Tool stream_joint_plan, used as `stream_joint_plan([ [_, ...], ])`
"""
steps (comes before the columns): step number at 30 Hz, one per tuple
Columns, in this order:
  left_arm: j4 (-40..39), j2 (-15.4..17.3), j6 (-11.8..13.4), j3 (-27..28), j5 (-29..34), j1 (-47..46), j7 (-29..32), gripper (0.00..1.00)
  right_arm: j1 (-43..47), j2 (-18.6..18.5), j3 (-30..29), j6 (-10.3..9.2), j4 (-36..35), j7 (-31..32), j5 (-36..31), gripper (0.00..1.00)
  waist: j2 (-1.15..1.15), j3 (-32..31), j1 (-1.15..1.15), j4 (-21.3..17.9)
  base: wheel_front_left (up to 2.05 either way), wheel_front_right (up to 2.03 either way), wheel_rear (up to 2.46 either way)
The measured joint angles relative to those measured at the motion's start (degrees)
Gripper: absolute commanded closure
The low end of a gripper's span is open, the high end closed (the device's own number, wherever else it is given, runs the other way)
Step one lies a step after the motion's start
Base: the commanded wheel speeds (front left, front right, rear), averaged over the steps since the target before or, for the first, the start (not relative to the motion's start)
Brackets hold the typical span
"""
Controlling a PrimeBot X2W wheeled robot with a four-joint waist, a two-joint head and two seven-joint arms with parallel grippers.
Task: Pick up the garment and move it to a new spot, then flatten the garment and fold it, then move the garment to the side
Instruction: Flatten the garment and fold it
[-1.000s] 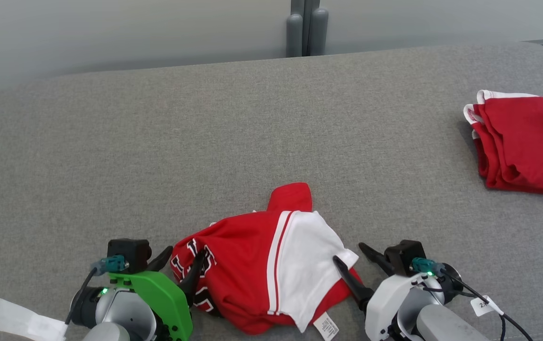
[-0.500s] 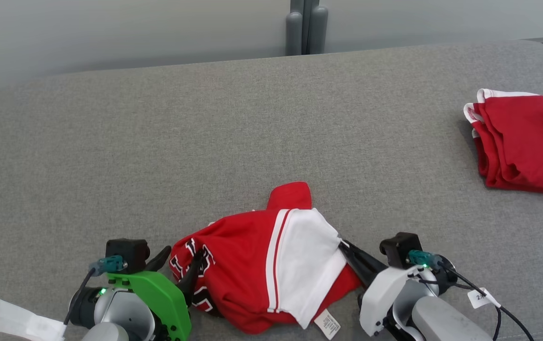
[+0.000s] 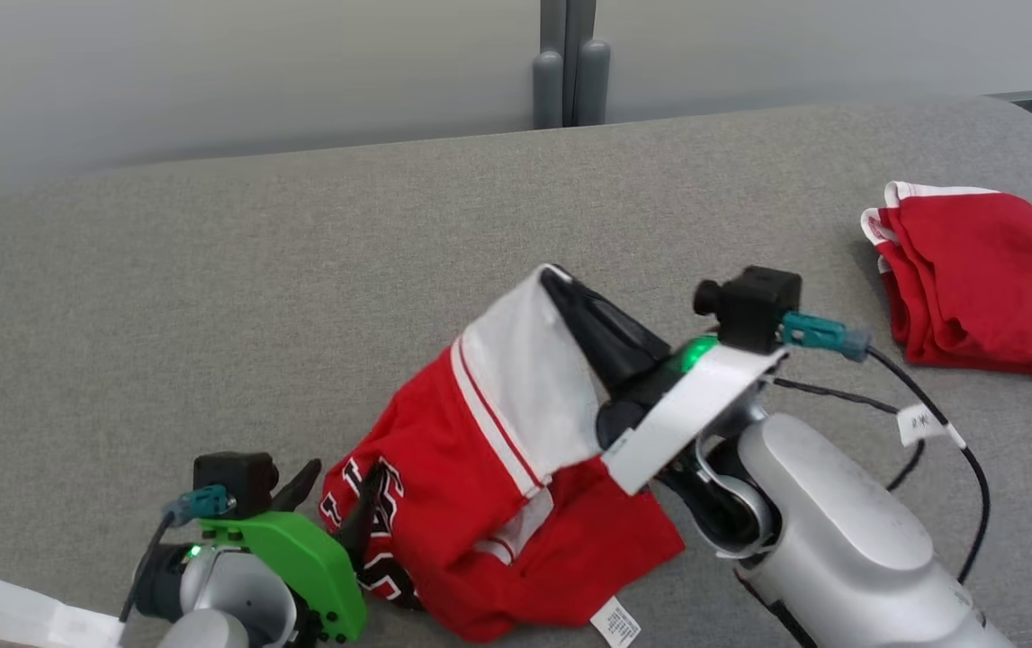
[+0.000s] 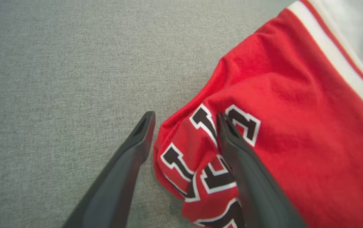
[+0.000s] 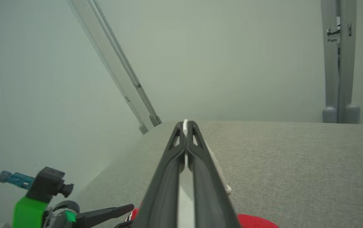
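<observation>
Showing the head view: the garment (image 3: 471, 504), a red jersey with a white panel and black lettering, lies bunched at the near edge of the grey padded surface (image 3: 300, 270). The right gripper (image 3: 556, 274) has its two dark fingers pressed together on the upper edge of the white panel, which hangs from them above the surface while the red body rests below. The left gripper (image 3: 345, 477) sits at the garment's left end with its fingers spread wide, one finger against the lettering. A second red garment (image 3: 974, 288), folded, lies well apart at the far right. A white label (image 3: 614, 621) shows at the jersey's near hem.

Left wrist view: the left gripper (image 4: 186, 117) stands fully apart. One finger is over bare grey surface (image 4: 58, 79); the other lies across the black-and-white lettering. A fold of the garment (image 4: 295, 110) bulges between them, ungripped.

Right wrist view: the right gripper (image 5: 186, 125) is clamped shut, a thin strip of the garment's white cloth (image 5: 186, 177) pinched between the fingers and showing at their tips.
</observation>
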Motion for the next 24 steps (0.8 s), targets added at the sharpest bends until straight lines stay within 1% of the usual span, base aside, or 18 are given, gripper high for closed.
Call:
stream_joint_plan([
  [2, -0.07, -1.08, -0.07, -0.08, -0.01, -0.1, -0.66, 0.0, -1.93, 0.3, 2.91, 0.0, -4.71, 2.9, 5.14, 1.0, 0.0, -0.44, 0.0, 0.0, 0.0, 0.0, 0.0],
  [4, -0.21, -2.79, -0.34, -0.45, -0.27, -0.42, -1.38, 0.0, -3.27, 0.77, 4.43, 0.0, -8.1, 6.21, 9.31, 1.0, 0.0, -0.84, 0.0, 0.21, 0.0, 0.0, 0.0],
  [7, -0.98, -5.63, -0.9, -0.98, -1.26, -1.66, -2.96, 0.0, -6.0, -0.03, 4.04, 0.0, -11.62, 11.1, 12.63, 1.0, 0.0, -1.32, 0.0, 0.97, 0.0, 0.0, 0.0],
  [10, -1.34, -7.35, -1.34, -1.13, -1.62, -2.91, -4.61, 0.0, -9.1, -0.94, 1.94, 0.0, -14.69, 15.66, 16.34, 1.0, 0.0, -1.73, 0.0, 1.99, 0.0, 0.0, 0.0],
  [11, -1.41, -8.22, -1.34, -0.9, -1.82, -3.72, -5.66, 0.0, -11.27, -0.82, 0.71, 0.0, -16.79, 18.48, 18.64, 1.0, 0.0, -2.02, 0.0, 2.76, 0.0, 0.0, 0.0],
  [17, -1.29, -8.53, -2.29, -0.59, -2.12, -5.81, -7.67, 0.0, -18.31, -0.41, -3.45, -0.01, -21.83, 25.01, 24.43, 1.0, 0.0, -3.09, 0.0, 4.97, 0.0, 0.0, 0.0],
  [19, -1.16, -8.49, -2.54, -0.37, -2.15, -6.46, -8.37, 0.0, -20.57, -0.21, -4.31, -0.38, -22.82, 26.54, 25.99, 1.0, 0.0, -3.68, 0.0, 5.41, 0.0, 0.0, 0.0],
  [21, -1.12, -8.46, -2.59, 0.0, -2.19, -6.99, -8.96, 0.0, -22.68, -0.03, -4.91, -1.33, -23.77, 27.83, 27.38, 1.0, 0.0, -4.34, 0.0, 5.66, 0.0, 0.0, 0.0],
  [24, -1.19, -8.48, -2.78, 0.15, -2.45, -7.61, -9.4, 0.0, -26.07, 0.47, -5.92, -3.42, -24.7, 28.85, 28.49, 1.0, 0.0, -5.19, 0.0, 5.64, 0.0, 0.0, 0.0],
])
